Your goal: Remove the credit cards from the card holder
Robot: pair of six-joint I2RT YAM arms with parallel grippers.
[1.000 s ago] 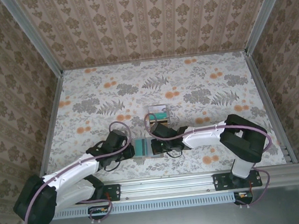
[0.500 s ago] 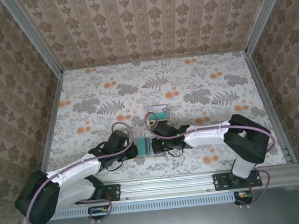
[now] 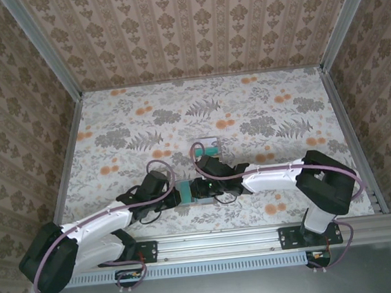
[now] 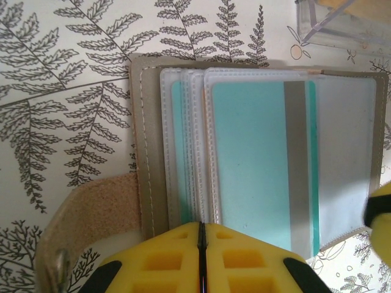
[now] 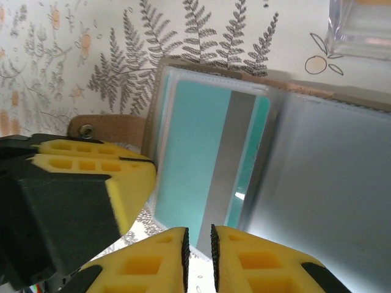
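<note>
Table, floral cloth. Both my arms reach to its near-centre bc the holder lies there, opened flat, & the job wants one side to anchor, the other to pull. Clear box sits just beyond the holder w/ something teal in it. I judge that's the drop spot, kept close so a carry is short.

Holder has a taupe rim w/ a stack of clear pockets fanned on top & a strap splayed off to one side. Teal card w/ grey stripe is inside the top pocket, not out yet. Another teal edge shows in a pocket below.

L gripper: fingers pressed together, tips on the holder's edge by the strap. I read that as pinning it so it won't slide when a card is drawn. Can't tell if any leaf is nipped between them.

R gripper: fingers a thin slit apart, right at the stripe end of the card, nothing visibly caught. Prob. lining up to nip the card's edge. Thin card, slick pocket, so a slip is the risk.
</note>
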